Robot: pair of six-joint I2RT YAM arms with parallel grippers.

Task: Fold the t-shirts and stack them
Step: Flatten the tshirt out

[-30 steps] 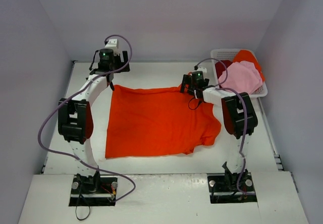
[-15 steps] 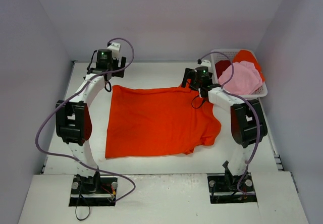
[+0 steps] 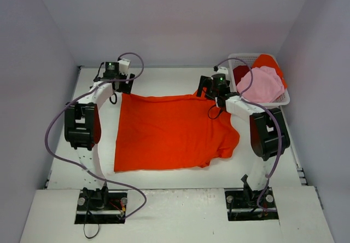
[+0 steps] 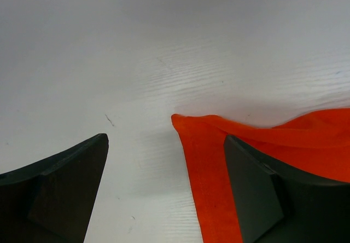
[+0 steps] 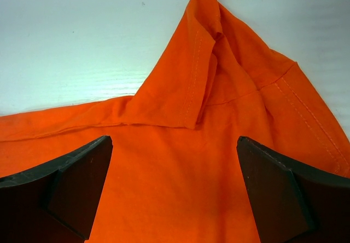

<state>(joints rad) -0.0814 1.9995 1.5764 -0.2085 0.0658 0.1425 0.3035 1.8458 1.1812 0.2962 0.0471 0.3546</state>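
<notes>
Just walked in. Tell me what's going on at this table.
Two robot arms are working on a large orange-red t-shirt spread flat on the white table. The left arm's fingers stand open at its far left corner. The right arm's fingers are open over bunched cloth at its far right corner. Neither grips it. A pink shirt, a dark red one and another orange one lie in the white basket. Nothing is folded yet.

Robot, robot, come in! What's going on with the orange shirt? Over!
Left end effector open at far-left corner; right end effector open over rumpled sleeve. Orange t-shirt spread flat, not folded. Nothing on it; pink shirt in basket.
</notes>
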